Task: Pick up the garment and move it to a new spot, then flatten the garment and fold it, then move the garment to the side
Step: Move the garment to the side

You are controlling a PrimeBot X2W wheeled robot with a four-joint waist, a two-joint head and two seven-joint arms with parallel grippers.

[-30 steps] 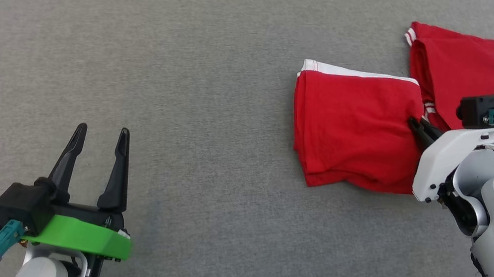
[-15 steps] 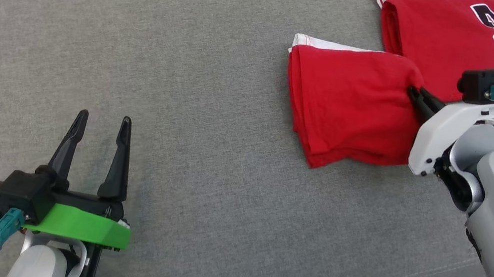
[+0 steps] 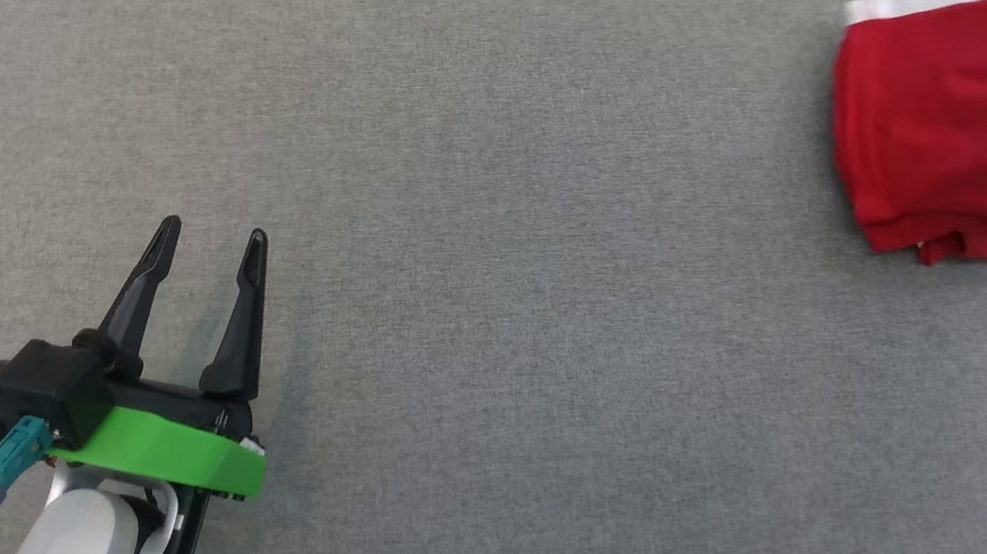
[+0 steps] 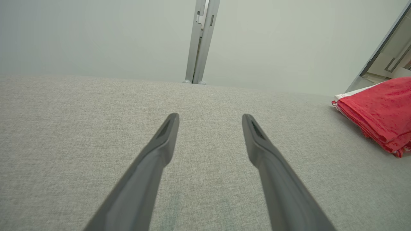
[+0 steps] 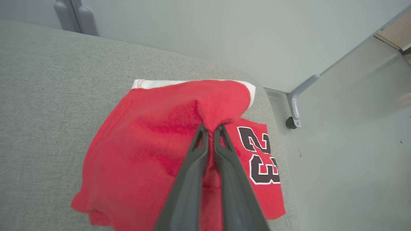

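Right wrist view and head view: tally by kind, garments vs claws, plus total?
Red garments: 2 (folded red garment, 23 jersey partly under it)
Claws: 2 (left claw open over the bare cushion, right claw shut on the folded red garment)
Total: 4

text read: "23" (image 5: 260, 157) | digits were black with white outline | stood on flat red fabric jersey (image 5: 268, 200), right wrist view | jersey lay partly under folded red cloth garment with white hem (image 5: 144, 154) | no other text was legible
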